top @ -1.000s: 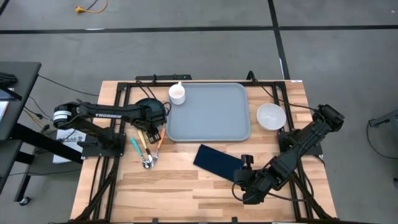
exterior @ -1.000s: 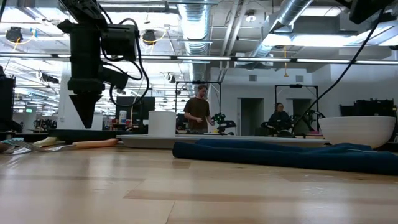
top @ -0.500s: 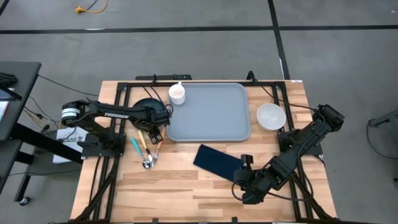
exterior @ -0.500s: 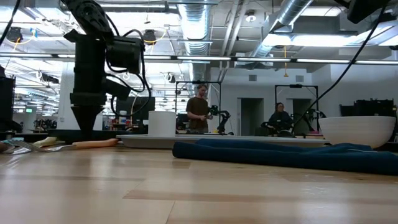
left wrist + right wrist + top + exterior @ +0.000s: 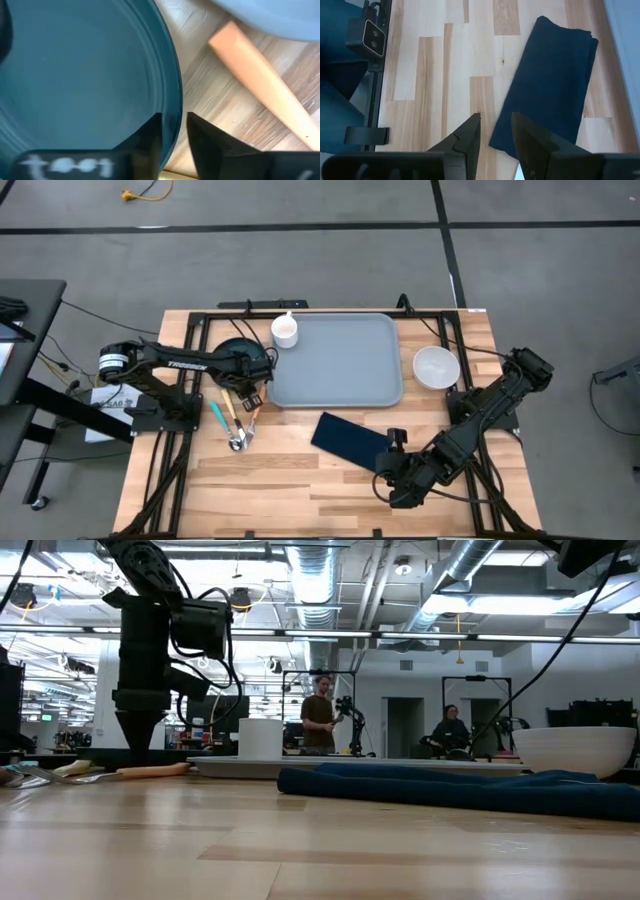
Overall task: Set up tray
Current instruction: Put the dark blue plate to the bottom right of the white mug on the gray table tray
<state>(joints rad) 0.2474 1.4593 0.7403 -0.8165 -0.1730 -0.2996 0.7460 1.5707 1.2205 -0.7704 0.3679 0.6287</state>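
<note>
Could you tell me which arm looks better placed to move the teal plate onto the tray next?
Probably the left: the left gripper straddles the teal plate's rim beside the tray; the right gripper hovers by the napkin.

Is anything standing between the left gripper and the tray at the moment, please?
An orange utensil handle lies between them. The left gripper straddles the rim of the dark teal plate, one finger on each side, right beside the tray. A white cup sits at the tray's far left corner, and the other utensils lie nearer the table's front, both off that line.
</note>
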